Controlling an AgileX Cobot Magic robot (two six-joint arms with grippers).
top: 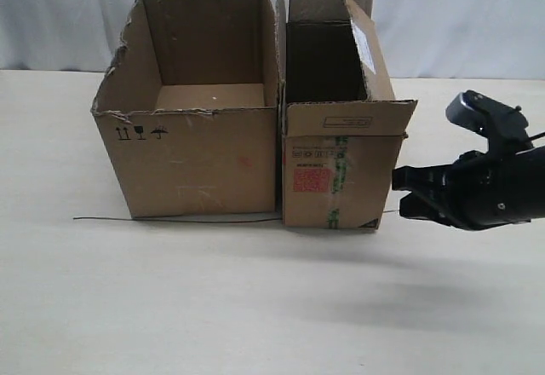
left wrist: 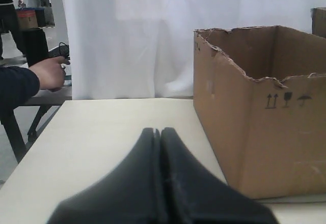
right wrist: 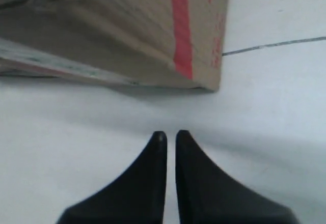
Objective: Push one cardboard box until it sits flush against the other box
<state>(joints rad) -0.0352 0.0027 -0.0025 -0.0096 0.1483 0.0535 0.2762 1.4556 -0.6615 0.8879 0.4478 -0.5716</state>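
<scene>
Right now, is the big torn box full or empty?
Looks empty. In the exterior view the torn box shows only bare inside floor and walls; its front wall hides the nearest strip.

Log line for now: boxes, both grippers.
boxes: narrow flapped brown carton beside wide torn-rim brown carton, narrow gap visible | right gripper: shut, beside narrow carton, not touching | left gripper: shut, clear of boxes

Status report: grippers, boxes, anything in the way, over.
Left gripper jaws shut, clear of wide torn-rimmed brown carton. Right gripper jaws shut, just clear of narrow flapped brown carton. Cartons not quite flush. Nothing between them.
</scene>
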